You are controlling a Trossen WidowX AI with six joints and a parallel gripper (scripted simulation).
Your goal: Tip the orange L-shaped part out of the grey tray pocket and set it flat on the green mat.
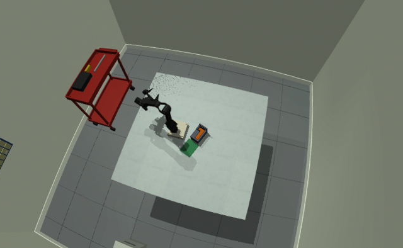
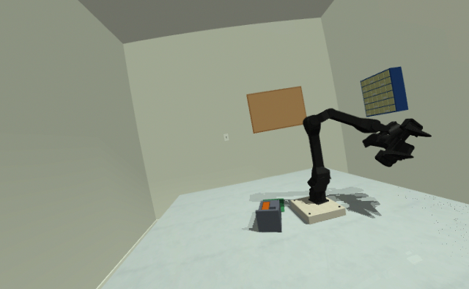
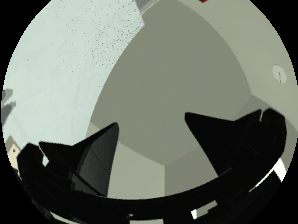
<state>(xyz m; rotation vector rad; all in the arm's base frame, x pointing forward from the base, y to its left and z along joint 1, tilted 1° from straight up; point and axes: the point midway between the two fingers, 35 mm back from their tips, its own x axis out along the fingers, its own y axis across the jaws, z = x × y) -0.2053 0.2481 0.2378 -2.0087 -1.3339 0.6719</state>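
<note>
Black, wide-open claw [image 1: 153,94] [image 2: 422,146] [image 3: 152,120] — 2 pointed fingers — above pale, marbled tabletop [image 1: 214,170] [image 2: 212,249] [image 3: 45,65].

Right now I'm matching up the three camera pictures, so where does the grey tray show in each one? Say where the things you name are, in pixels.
Top: the grey tray [image 1: 194,136] [image 2: 269,221] is just right of the picture's centre, touching the green mat [image 1: 189,148] [image 2: 282,208].
Exterior: low, slightly right of centre, left of the arm's pale base.
Wrist: not in it.
Shared landmark: the white table top [image 1: 220,176] [image 2: 212,257] [image 3: 50,60].

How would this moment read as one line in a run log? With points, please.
tool [image 1: 154,94] [image 2: 422,146] [image 3: 152,120]: open, raised away from tray | orange part [image 1: 200,133] [image 2: 266,205]: in tray [image 1: 194,137] [image 2: 270,221] | green mat [image 1: 190,152] [image 2: 282,208]: beside tray, no part on it
</note>
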